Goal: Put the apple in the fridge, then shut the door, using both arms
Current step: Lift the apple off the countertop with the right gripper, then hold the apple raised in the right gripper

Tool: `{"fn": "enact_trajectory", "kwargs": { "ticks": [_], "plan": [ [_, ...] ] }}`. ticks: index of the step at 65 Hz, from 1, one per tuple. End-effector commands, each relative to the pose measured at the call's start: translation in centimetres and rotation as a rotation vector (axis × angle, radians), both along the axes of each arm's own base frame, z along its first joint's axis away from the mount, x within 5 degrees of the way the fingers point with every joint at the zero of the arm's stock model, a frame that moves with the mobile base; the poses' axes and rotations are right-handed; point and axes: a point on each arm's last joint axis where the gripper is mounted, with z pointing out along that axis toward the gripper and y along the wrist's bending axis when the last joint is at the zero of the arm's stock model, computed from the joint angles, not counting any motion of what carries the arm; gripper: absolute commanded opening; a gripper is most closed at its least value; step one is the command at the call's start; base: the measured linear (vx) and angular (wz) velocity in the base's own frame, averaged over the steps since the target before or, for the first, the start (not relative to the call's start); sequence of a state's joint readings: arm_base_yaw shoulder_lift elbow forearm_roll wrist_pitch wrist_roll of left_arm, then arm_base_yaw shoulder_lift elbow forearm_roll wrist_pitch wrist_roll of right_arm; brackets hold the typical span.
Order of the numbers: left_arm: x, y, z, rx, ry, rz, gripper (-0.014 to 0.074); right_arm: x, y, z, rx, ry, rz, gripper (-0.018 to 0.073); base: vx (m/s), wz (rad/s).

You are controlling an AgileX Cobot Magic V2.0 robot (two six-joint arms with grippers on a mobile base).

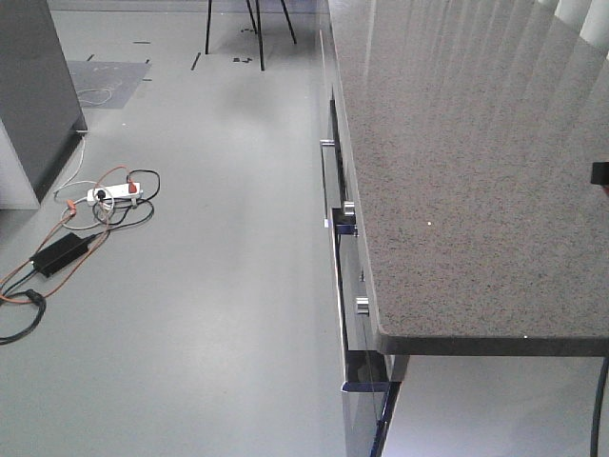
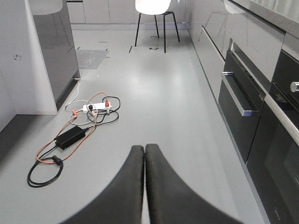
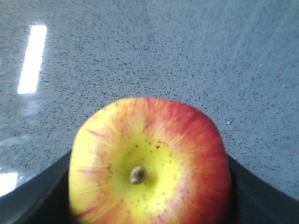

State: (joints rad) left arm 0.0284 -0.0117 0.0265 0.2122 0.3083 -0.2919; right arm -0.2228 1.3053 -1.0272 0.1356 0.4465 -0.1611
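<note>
The apple (image 3: pixel 149 163) sits stem dimple towards the right wrist camera, yellow around the stem and red at the rim. It is clamped between the black jaws of the right gripper (image 3: pixel 149 205), one jaw on each side. It is directly over the speckled worktop (image 3: pixel 187 56); whether it touches the stone cannot be told.

The left gripper (image 2: pixel 144 186) has its jaws pressed together on nothing, out over the grey floor (image 2: pixel 159 102), off the worktop's front edge. Dark oven fronts (image 2: pixel 243 98) run below the worktop.

The fridge (image 2: pixel 58 51) stands across the floor from the worktop; whether its door is open cannot be told. A white power strip (image 2: pixel 97 108) and looped cables (image 2: pixel 46 168) lie on the floor, nearer the fridge than the worktop. A white chair (image 2: pixel 152 7) stands past the worktop's far end.
</note>
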Motion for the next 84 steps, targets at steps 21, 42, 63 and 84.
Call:
{"fn": "enact_trajectory", "kwargs": {
  "ticks": [21, 42, 63, 84],
  "plan": [
    [0.1, -0.1, -0.1, -0.01, -0.057, -0.015, -0.0005, -8.0, 2.3, 5.8, -0.06, -0.246, 0.062, 0.0027, 0.0, 0.0],
    [0.1, -0.1, -0.1, -0.01, -0.057, -0.015, -0.0005, -14.1, 4.1, -0.4, 0.007, -0.24, 0.076, 0.003, 0.0, 0.0],
    [0.1, -0.1, -0.1, -0.01, -0.057, -0.015, -0.0005, -18.2, 5.7, -3.0, 0.0, -0.272, 0.148, 0.003, 0.0, 0.0],
    [0.1, -0.1, -0.1, -0.01, -0.057, -0.015, -0.0005, -20.2, 6.4, -2.7, -0.012, -0.303, 0.196, 0.003, 0.0, 0.0]
  ]
}}
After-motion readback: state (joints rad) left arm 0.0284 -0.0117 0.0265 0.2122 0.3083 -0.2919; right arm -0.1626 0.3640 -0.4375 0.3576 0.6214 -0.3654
